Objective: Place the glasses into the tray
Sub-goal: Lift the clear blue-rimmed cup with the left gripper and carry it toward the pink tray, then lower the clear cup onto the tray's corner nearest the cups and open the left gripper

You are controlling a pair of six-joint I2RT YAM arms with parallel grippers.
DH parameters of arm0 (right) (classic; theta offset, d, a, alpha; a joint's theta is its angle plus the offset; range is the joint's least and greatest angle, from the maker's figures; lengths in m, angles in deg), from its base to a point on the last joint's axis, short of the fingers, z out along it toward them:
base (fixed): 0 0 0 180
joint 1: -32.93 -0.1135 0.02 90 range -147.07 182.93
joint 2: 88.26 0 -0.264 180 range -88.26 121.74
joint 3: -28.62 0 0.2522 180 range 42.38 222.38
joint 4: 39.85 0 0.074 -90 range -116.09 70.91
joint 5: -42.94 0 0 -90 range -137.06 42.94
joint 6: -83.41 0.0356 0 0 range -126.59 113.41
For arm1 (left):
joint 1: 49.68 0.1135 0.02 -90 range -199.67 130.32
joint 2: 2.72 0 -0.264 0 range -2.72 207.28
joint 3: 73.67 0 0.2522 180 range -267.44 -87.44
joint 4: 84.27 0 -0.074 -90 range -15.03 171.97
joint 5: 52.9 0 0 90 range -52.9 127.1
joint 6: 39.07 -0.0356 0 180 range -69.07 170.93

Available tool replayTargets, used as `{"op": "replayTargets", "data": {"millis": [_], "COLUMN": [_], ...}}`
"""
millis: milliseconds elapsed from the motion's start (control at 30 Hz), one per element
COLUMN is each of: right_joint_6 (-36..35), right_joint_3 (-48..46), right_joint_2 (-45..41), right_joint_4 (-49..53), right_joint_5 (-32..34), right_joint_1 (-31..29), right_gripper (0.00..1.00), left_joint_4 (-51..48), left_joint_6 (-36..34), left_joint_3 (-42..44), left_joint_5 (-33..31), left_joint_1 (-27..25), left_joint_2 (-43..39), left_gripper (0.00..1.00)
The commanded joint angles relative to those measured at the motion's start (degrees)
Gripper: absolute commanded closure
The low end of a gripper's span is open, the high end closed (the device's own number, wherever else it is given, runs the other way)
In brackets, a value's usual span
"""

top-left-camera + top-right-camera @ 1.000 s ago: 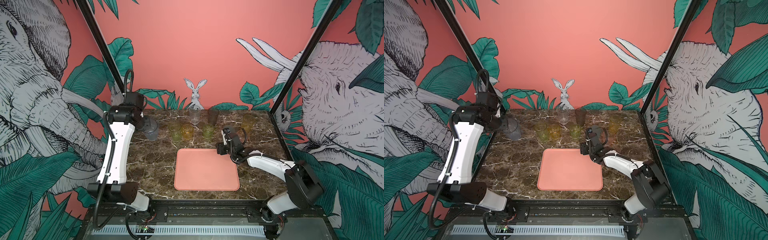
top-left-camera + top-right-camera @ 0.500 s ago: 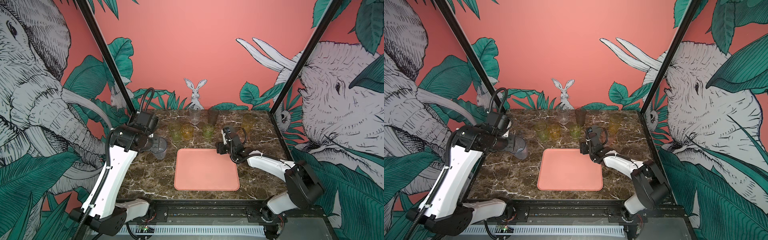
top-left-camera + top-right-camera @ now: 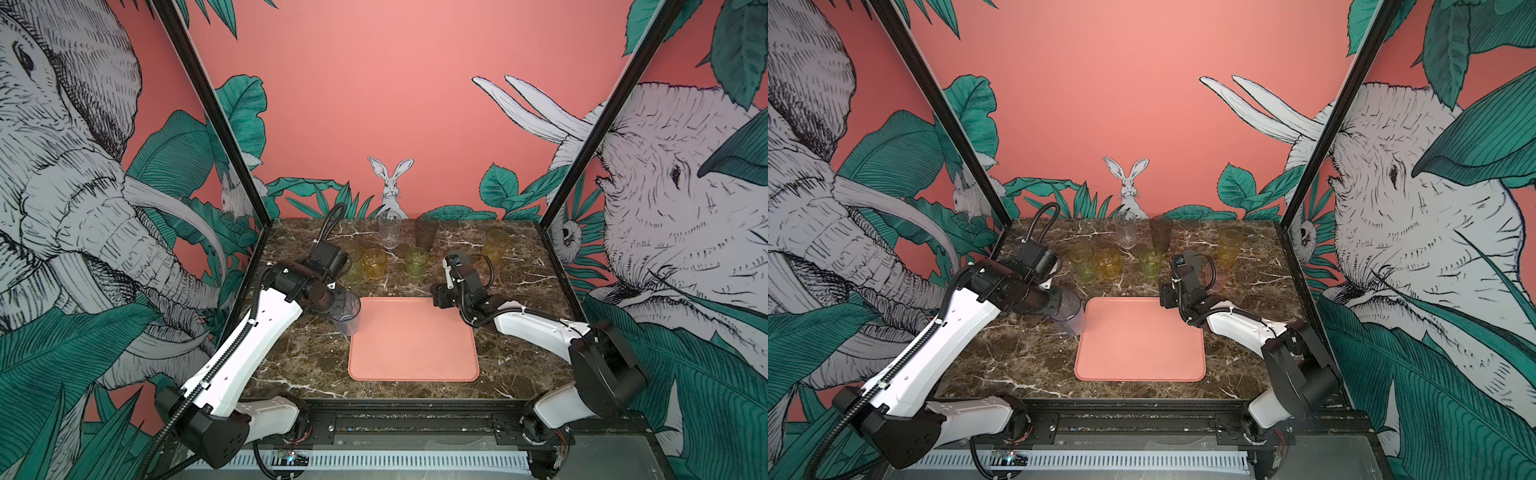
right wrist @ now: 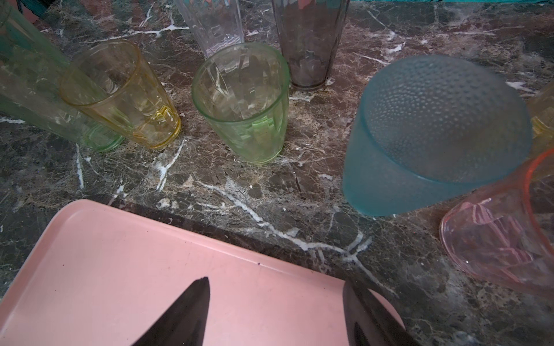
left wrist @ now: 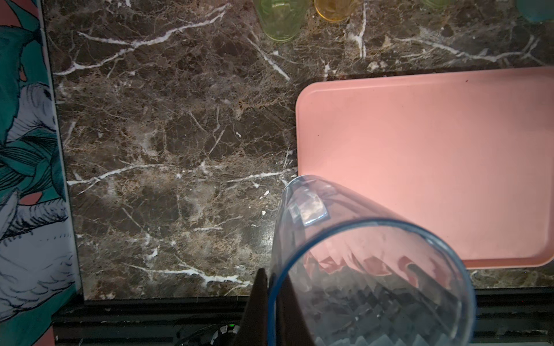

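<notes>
Though clear, blue-rimmed faceted tumbler (image 5: pixel 368 263)

The dark marble table (image 3: pixel 316 365) bears the pink tray (image 3: pixel 413 338), with upright glasses (image 3: pixel 417 262) standing behind it.

the tray (image 3: pixel 413 340) – salmon-pink, flat, low-rimmed, round-cornered – lies bare. the grey glass (image 3: pixel 348 316) is tilted, its base at the tray's left edge near the far corner. beyond the tray a yellow-green glass (image 3: pixel 1081 262), short amber glass (image 3: pixel 374 262) and green glass (image 3: pixel 416 262) stand upright in a row; behind them stand the clear glass (image 3: pixel 390 230) and dark glass (image 3: pixel 426 232). further right – tall amber glass (image 3: pixel 496 245), frosted blue glass (image 4: pixel 434 134), pink glass (image 4: pixel 503 239).
</notes>
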Motion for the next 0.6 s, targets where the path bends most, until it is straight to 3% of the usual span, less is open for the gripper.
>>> {"op": "replayTargets", "data": {"millis": [0,567], "right_joint_6": [0.73,0.94], "right_joint_3": [0.24,0.51], "right_joint_2": [0.03,0.05], "right_joint_4": [-0.85,-0.45], "right_joint_5": [0.06,-0.44], "right_joint_1": [0.22,0.22], "right_gripper": [0.28,0.27], "left_joint_4": [5.46,12.97], "left_joint_6": [2.14,2.73], "left_joint_3": [0.95,-1.19], "left_joint_5": [0.81,1.22], "left_joint_1": [-0.34,-0.32], "left_joint_2": [1.36,11.49], "left_gripper": [1.00,1.00]}}
